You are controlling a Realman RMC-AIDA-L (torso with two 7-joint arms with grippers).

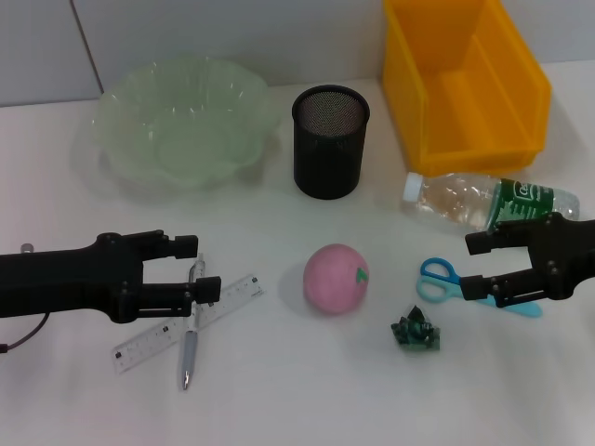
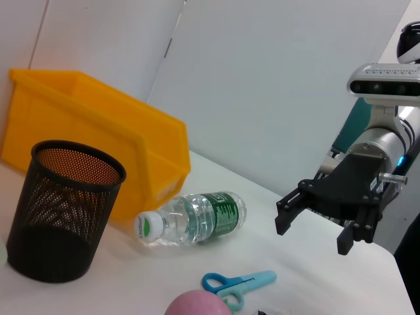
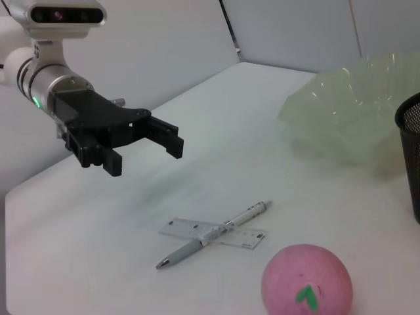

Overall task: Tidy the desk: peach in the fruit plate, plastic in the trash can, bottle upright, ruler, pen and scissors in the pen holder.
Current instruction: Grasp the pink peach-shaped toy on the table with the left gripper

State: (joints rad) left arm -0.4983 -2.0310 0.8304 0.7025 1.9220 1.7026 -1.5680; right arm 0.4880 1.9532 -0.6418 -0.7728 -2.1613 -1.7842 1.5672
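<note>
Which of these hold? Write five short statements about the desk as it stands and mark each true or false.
1. The bottle lies on its side. True.
2. The peach sits in the fruit plate. False: it rests on the desk, in front of the pen holder.
3. The pen lies across the ruler. True.
4. The right end effector grips the scissors. False: it is open above them, holding nothing.
5. The left end effector is open, over the pen and ruler. True.
</note>
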